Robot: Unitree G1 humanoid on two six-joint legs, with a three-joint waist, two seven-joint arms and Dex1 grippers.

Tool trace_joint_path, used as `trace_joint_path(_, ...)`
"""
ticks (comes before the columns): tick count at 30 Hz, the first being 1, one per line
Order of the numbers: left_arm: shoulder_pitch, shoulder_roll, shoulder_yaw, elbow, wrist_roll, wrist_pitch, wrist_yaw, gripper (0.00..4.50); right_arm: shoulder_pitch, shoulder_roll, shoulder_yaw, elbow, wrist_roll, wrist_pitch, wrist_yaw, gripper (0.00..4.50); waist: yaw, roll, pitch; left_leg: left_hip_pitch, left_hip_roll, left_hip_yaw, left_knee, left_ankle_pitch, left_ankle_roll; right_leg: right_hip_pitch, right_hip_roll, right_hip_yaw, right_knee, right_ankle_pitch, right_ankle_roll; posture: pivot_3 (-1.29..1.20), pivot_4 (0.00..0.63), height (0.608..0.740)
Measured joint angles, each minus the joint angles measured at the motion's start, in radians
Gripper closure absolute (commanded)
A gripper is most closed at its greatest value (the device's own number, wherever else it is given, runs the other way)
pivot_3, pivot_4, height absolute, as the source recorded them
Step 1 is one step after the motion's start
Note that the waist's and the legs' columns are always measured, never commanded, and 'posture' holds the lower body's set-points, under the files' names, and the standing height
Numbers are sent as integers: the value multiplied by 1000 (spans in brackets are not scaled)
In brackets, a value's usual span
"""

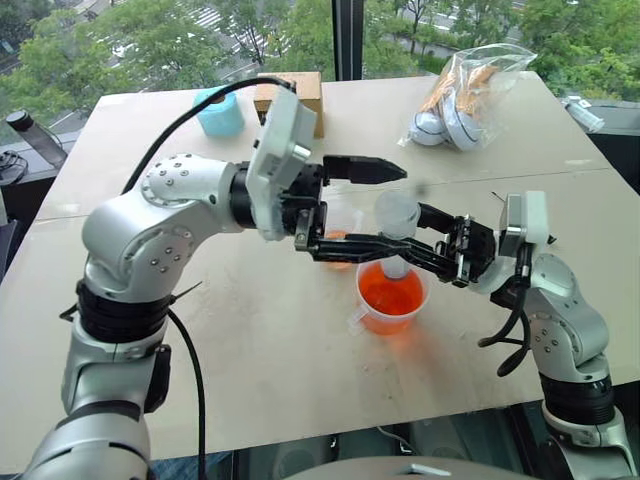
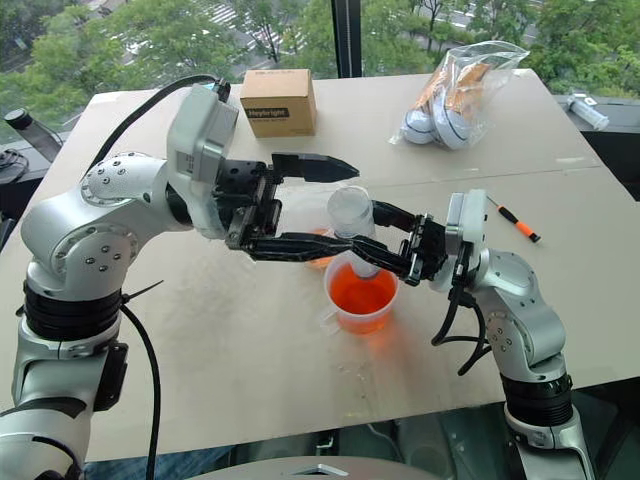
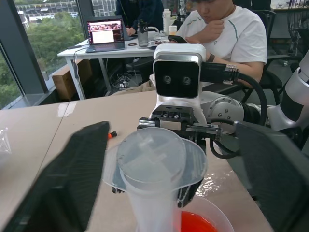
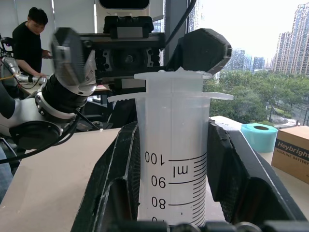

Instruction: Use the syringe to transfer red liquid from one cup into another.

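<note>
Big windows with trees outside run along the top of the frame, and a pale table takes up most of the rest. Along its far edge there's a teal tape roll, a cardboard box and a plastic bag stuffed with stuff at upper right. An orange-handled screwdriver lies at right of centre, near the right arm.

Dead centre sits the wide cup with red liquid in it, small handle pointing left and slightly down. The small cup is just behind it, half hidden by the arms, also showing orange.

The syringe stands upright with its tip down in the wide cup. The right tool comes in from the right side and is pinching the barrel: in the right wrist view both black fingers press against it right by the 90 and 100 marks. The left tool reaches in from the left, its fingers spread level with each other, one on either side of the syringe's plunger top. Can't tell if they're touching it.

The left wrist view looks down on the plunger top, with a person sitting at a desk behind and a laptop at upper left.
</note>
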Motion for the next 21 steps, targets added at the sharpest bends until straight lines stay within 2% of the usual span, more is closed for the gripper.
trace_joint_path(18,-11,-22,-21,54,99,-9,-69,1699,1,-23,15,5,0,-11,-22,3082,0,0,0,0,0,-1,1,0,0,0,0,0,0,0,0,0,150,740)
trace_joint_path(21,-18,-32,-27,64,107,-9,-78,2546,1,-27,18,12,0,-11,-21,3082,0,0,0,-1,0,-1,1,0,0,0,0,0,0,0,0,0,150,740)
